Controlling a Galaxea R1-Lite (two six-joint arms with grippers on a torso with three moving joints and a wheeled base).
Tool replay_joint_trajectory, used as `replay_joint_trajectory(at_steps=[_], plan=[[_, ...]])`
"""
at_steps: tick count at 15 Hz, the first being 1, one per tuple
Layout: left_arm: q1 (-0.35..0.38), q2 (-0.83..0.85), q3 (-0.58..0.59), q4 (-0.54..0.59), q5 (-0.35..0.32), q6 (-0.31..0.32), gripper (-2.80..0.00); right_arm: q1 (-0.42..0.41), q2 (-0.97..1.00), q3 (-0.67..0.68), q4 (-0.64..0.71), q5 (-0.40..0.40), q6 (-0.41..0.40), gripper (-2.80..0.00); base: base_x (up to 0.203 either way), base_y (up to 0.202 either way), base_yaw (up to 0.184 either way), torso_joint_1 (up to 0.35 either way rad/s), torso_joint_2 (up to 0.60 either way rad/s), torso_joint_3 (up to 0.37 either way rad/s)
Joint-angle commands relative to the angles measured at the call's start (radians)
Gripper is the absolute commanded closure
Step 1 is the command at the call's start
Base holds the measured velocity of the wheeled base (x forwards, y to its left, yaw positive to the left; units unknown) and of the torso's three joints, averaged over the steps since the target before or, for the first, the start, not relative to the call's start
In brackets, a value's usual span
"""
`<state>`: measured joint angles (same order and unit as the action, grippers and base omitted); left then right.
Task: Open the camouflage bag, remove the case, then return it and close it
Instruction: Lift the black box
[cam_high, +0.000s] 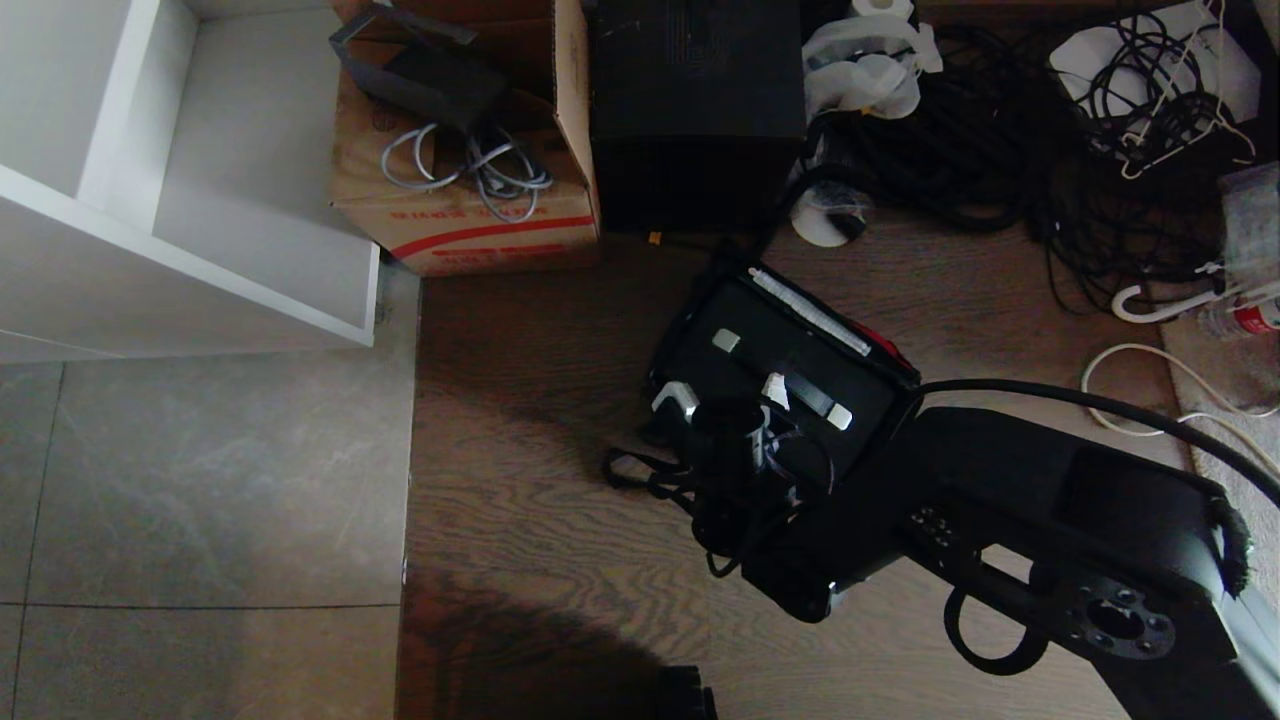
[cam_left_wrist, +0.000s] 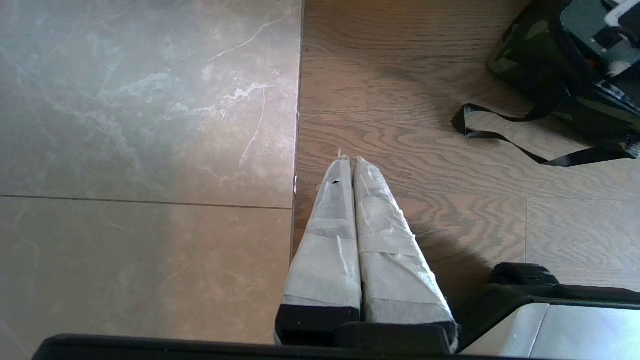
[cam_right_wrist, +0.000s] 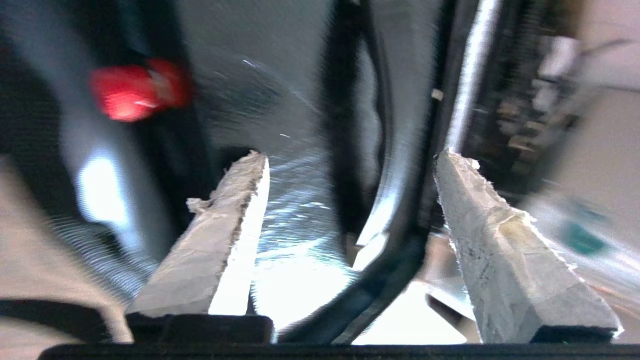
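Observation:
The camouflage bag (cam_high: 668, 345) stands open on the wood floor, and a strip of its red lining (cam_high: 886, 346) shows at the far side. Inside it sits the black case (cam_high: 770, 345), with a top handle that has silver ends. My right gripper (cam_high: 728, 410) reaches in from the lower right and hangs over the case's near end. In the right wrist view this gripper (cam_right_wrist: 350, 156) is open, and the black handle (cam_right_wrist: 350, 125) runs between its taped fingers (cam_right_wrist: 220, 240) without being pinched. My left gripper (cam_left_wrist: 348, 161) is shut and empty, parked low over the floor, with the bag (cam_left_wrist: 540, 65) and its black strap (cam_left_wrist: 500, 135) off to one side.
Behind the bag stand a tall plain black box (cam_high: 695, 100) and a brown cardboard box (cam_high: 470, 210) with a red stripe. A white shelf unit (cam_high: 180, 220) fills the far left. Tangled black cables (cam_high: 1000, 130) cover the floor at the back right.

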<state>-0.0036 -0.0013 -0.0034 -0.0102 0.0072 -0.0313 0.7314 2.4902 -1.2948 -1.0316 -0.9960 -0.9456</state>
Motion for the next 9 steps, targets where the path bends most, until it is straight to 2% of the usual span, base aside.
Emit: replay_joint_trajectory(at_steps=[1,5,7,9], plan=[[0.001,0.000,0.000,-0.001,0.000,-0.001,0.00,0.012,-0.092,0.032,0.048,0.012,0.066,-2.80,0.000,0.000,0.000,0.000,0.00,0.000],[0.001,0.000,0.000,-0.001,0.000,-0.001,0.00,0.013,-0.226,0.148,0.123,0.032,0.173,-2.80,0.000,0.000,0.000,0.000,0.00,0.000],[0.001,0.000,0.000,-0.001,0.000,-0.001,0.00,0.013,-0.280,0.183,0.217,0.058,0.270,-2.80,0.000,0.000,0.000,0.000,0.00,0.000],[0.001,0.000,-0.001,-0.001,0.000,-0.001,0.00,0.013,-0.333,0.178,0.371,0.079,0.377,-2.80,0.000,0.000,0.000,0.000,0.00,0.000]])
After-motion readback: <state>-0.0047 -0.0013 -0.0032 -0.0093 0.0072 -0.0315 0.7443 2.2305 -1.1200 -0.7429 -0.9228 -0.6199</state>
